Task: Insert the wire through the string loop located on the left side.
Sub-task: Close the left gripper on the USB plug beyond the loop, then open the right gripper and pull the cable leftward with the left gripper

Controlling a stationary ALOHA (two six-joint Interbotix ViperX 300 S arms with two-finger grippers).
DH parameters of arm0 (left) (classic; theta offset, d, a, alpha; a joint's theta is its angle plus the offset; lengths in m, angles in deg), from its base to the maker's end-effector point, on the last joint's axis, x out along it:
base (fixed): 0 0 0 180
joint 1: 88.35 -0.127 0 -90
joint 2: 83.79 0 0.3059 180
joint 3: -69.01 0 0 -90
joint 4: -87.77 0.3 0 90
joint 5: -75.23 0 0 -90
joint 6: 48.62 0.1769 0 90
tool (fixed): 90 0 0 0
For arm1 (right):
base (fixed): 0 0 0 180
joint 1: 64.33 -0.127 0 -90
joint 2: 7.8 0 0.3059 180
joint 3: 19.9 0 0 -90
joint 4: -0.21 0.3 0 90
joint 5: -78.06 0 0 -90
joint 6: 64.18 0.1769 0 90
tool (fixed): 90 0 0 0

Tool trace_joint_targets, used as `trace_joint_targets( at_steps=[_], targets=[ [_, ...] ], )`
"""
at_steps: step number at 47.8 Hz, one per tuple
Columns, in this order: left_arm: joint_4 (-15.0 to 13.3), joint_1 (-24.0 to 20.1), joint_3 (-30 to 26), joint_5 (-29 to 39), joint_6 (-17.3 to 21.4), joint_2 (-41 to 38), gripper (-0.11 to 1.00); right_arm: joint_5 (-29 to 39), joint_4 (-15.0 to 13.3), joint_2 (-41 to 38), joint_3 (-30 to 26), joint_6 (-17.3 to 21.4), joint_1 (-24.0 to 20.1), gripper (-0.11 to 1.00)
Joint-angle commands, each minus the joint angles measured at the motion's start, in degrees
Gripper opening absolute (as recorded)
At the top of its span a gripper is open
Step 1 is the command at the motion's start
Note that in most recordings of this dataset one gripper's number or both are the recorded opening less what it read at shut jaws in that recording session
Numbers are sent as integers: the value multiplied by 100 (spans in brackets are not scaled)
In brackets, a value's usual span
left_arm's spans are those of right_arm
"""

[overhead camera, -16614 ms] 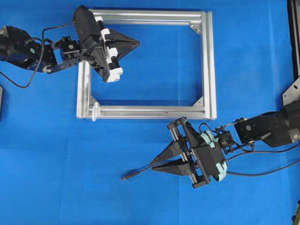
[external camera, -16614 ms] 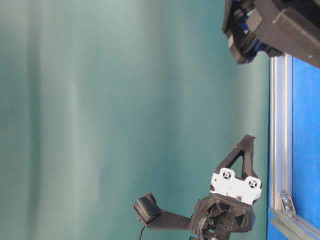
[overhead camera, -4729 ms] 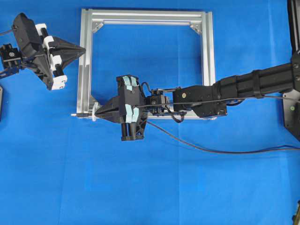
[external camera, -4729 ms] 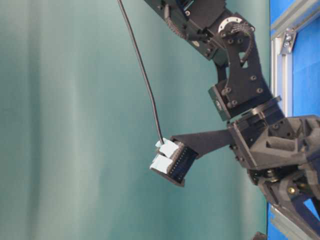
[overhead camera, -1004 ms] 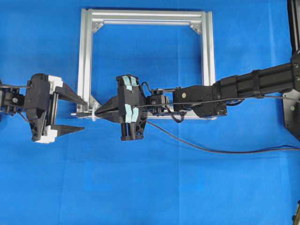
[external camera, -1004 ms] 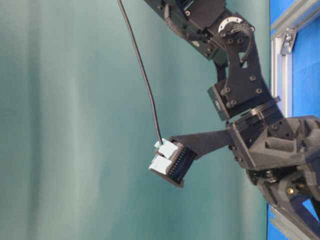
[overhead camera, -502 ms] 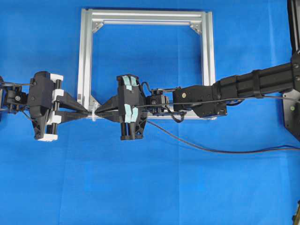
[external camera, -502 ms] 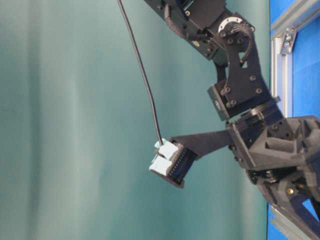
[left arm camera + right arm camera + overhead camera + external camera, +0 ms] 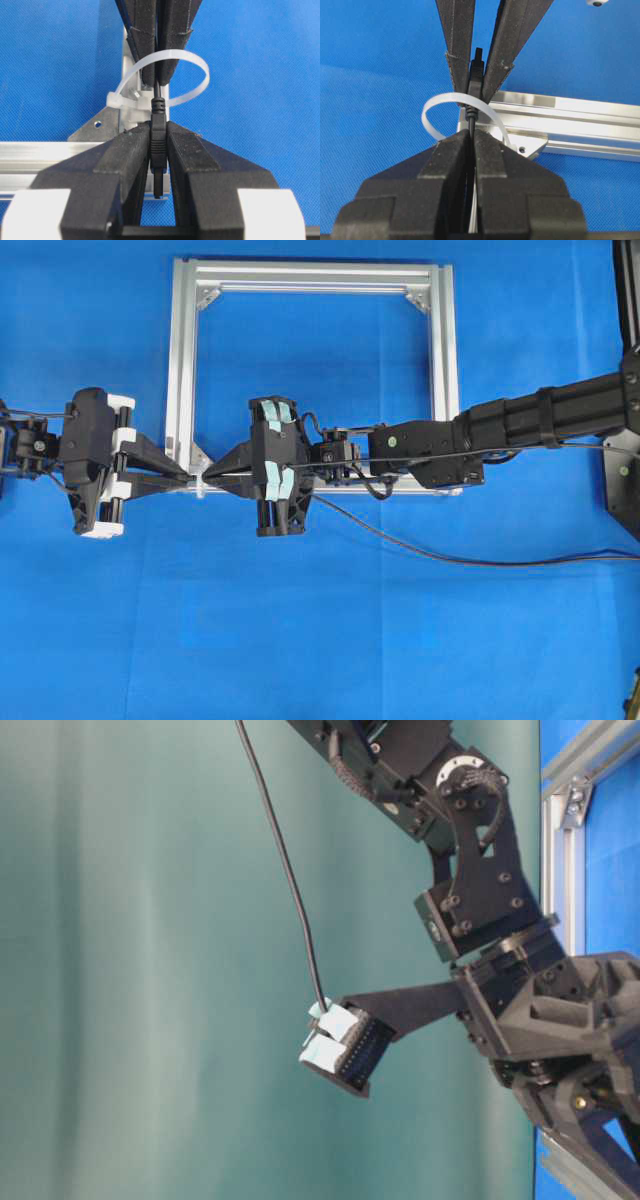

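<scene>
The wire [image 9: 158, 135] passes through the white string loop [image 9: 196, 67] at the lower left corner of the silver frame [image 9: 441, 370]. My left gripper [image 9: 158, 132] is shut on the wire's black plug on the near side of the loop. Facing it from the far side, my right gripper [image 9: 471, 136] is shut on the thin wire [image 9: 471, 120] just behind the loop [image 9: 431, 114]. In the overhead view the left gripper [image 9: 186, 480] and right gripper [image 9: 210, 476] meet tip to tip at that corner. The rest of the wire [image 9: 420, 548] trails right across the mat.
The right arm [image 9: 520, 425] stretches across the frame's lower rail from the right edge. The frame's corner bracket [image 9: 97, 125] lies just beside the loop. Blue mat surrounds the frame. The table-level view shows the right arm's wrist [image 9: 480, 910] and its camera cable.
Moments ago my left gripper stood open around the plug at the frame corner; it has since shut on the plug. The right arm has held still.
</scene>
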Motion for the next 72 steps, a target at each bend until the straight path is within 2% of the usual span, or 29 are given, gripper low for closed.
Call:
trace_joint_targets(
  at_steps=[1,7,12,16,24,27,34,46,54,64,72],
  targets=[
    [18,-44,-35,26,-9,97,8,-53,-18,132,-132,0,-18,-9],
    [18,-35,-9,62,-26,167,8,-35,-9,123,-132,18,-18,-4],
    [9,-44,18,97,-26,237,8,-18,9,132,-132,35,-18,10],
    [9,-44,53,132,-26,290,8,0,18,132,-114,44,-26,31],
    [18,-44,123,229,-44,431,8,123,26,202,-53,44,-35,82],
    [18,-44,141,255,-44,501,8,123,35,237,-26,44,-44,93],
    [18,-35,176,510,-53,712,8,123,35,290,35,44,-53,94],
    [18,-35,193,1978,-211,1547,8,88,35,325,70,44,-105,94],
    [9,-35,325,2654,-325,2259,8,44,35,316,70,44,-132,94],
    [18,-35,554,3094,-483,3155,8,44,35,325,70,44,-149,94],
    [9,-35,598,3287,-501,3375,8,44,35,325,53,44,-158,94]
  ],
)
